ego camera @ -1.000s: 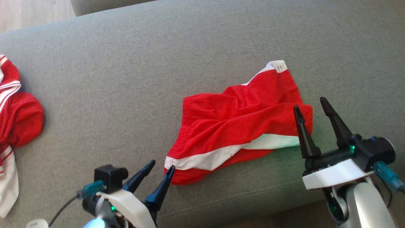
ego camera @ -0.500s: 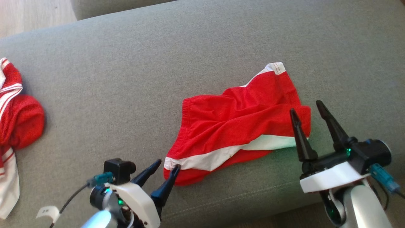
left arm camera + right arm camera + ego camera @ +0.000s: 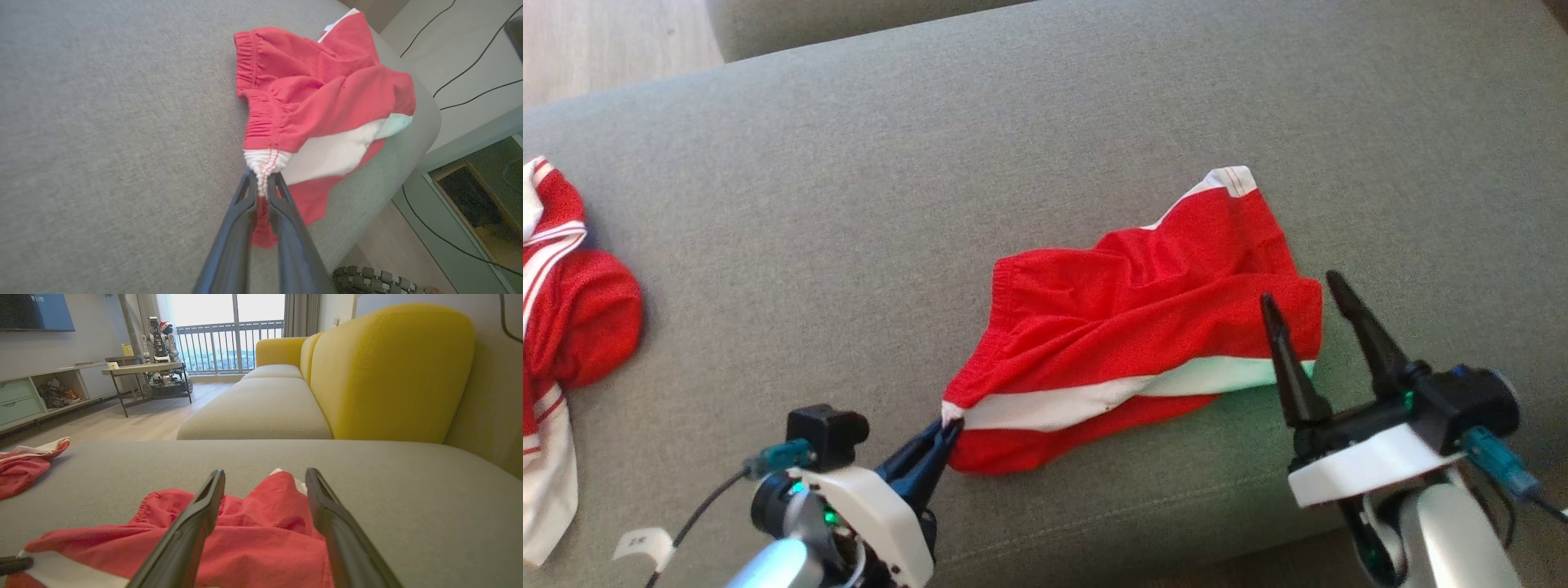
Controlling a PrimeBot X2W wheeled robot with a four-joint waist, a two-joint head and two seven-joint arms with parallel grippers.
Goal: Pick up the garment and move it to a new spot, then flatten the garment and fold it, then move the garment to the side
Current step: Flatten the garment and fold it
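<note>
On the grey sofa cushion (image 3: 849,204) lies the red garment (image 3: 1143,318); my left pincer (image 3: 947,429), open a second ago, now pinches its white corner, while my right pincer (image 3: 1298,287) gapes at its other end.
</note>
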